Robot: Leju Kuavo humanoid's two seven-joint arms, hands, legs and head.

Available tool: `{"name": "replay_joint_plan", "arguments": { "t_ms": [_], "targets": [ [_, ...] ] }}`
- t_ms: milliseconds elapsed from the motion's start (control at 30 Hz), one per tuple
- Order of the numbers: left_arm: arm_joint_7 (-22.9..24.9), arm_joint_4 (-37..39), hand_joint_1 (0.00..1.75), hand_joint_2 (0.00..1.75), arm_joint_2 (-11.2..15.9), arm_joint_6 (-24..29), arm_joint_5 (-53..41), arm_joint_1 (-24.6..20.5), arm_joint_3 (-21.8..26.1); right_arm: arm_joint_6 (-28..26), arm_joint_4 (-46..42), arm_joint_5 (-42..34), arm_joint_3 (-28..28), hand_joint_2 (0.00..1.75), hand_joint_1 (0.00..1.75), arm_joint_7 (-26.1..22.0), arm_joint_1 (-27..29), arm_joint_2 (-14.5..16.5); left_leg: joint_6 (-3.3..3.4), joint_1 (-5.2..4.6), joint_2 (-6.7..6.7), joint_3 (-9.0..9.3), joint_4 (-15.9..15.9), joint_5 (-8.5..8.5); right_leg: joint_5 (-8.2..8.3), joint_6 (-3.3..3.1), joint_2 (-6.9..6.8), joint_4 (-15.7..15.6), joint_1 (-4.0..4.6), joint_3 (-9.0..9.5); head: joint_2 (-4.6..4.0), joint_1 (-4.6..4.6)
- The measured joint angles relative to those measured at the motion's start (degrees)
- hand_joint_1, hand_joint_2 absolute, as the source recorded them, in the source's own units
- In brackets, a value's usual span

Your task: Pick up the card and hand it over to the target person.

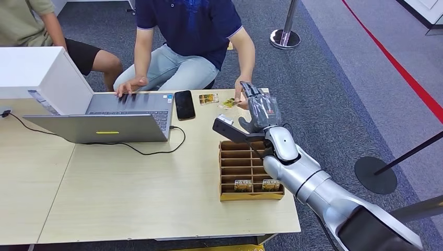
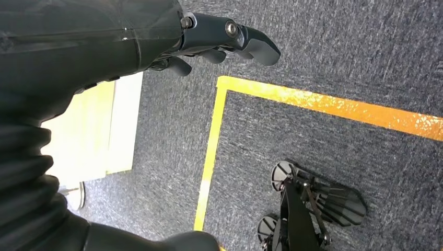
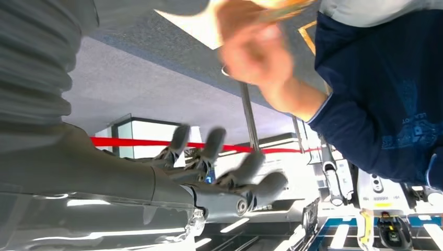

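Right hand (image 1: 259, 108) raised over far right edge of surface (image 1: 130, 183), fingers (image 3: 245, 172) spread apart, nothing between them. Card (image 1: 228, 103) lying at far edge of surface, just left of right hand, touched by person's hand (image 1: 241, 99); grip on card too blurred to tell. Second card (image 1: 208, 99) flat on surface just left of it, beside black phone (image 1: 184, 104). Brown slotted card box (image 1: 249, 170) near right edge of surface, two cards standing in its nearest slot. Open laptop (image 1: 109, 117) at left, person's other hand (image 1: 130, 85) resting on its keyboard. Left hand (image 2: 219, 39) hanging over grey carpet (image 2: 339, 57) with yellow floor line (image 2: 334, 104), fingers loosely curled, holding nothing
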Motion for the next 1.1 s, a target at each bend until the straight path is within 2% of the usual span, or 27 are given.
{"name": "replay_joint_plan", "arguments": {
  "t_ms": [133, 367, 467, 667, 767, 900, 1100],
  "targets": [
    [-0.17, -0.03, 0.00, 0.00, 0.08, 0.33, 0.22, -0.01, 0.23, -3.23, -5.52, -3.86, -3.90, 1.75, 0.00, -0.25, 1.95, -2.75, 0.00, 0.01, -0.05, -0.01, -0.01, 0.01, 0.00, -0.01, -0.04, -0.02, 0.01, 0.00, 0.00, 0.00],
    [-0.72, -0.06, 0.00, 0.00, 0.09, 1.19, 1.13, 0.05, 1.46, -7.92, -17.25, -18.63, -14.17, 1.75, 0.00, -2.29, 7.10, -10.53, 0.04, 0.01, -0.38, -0.11, 0.09, 0.01, -0.09, 0.04, -0.37, -0.01, 0.01, 0.00, 0.00, 0.00],
    [-0.96, -0.07, 0.00, 0.00, 0.06, 1.41, 1.45, 0.07, 1.87, -9.23, -20.38, -21.94, -17.17, 1.75, 0.00, -2.32, 9.29, -13.74, 0.06, -0.02, -0.44, -0.13, 0.12, 0.01, -0.10, 0.05, -0.43, -0.01, -0.01, 0.01, 0.00, 0.00],
    [-1.50, -0.04, 0.00, 0.00, -0.08, 2.02, 2.37, 0.12, 2.84, -13.70, -26.61, -31.33, -27.05, 1.75, 0.00, -4.58, 18.09, -19.64, 0.05, -0.05, -0.55, -0.11, 0.10, 0.02, -0.11, 0.03, -0.51, -0.05, -0.04, 0.04, 0.00, 0.00],
    [-1.76, -0.03, 0.00, 0.00, -0.24, 2.27, 2.80, 0.13, 3.28, -14.10, -28.25, -37.00, -34.01, 1.75, 0.00, -8.08, 24.00, -20.25, 0.05, -0.05, -0.56, -0.09, 0.10, -0.01, -0.13, 0.04, -0.56, -0.07, -0.04, 0.06, 0.00, 0.00],
    [-1.34, -0.02, 0.00, 0.00, -1.17, 2.76, 2.19, 0.10, 2.53, -14.09, -30.04, -45.73, -48.43, 1.75, 0.00, -14.60, 36.32, -20.25, 0.06, -0.04, -0.65, -0.02, 0.03, -0.02, -0.14, 0.03, -0.65, -0.16, -0.03, 0.17, 0.00, 0.00],
    [-2.19, -0.12, 0.00, 0.00, -1.40, 3.07, 2.09, 0.12, 2.49, -13.24, -23.29, -59.39, -59.77, 1.75, 0.00, -22.91, 43.31, -17.77, 0.09, -0.08, -0.59, -0.07, 0.04, -0.05, -0.13, 0.04, -0.63, -0.13, -0.06, 0.11, 0.00, 0.00]
  ]
}}
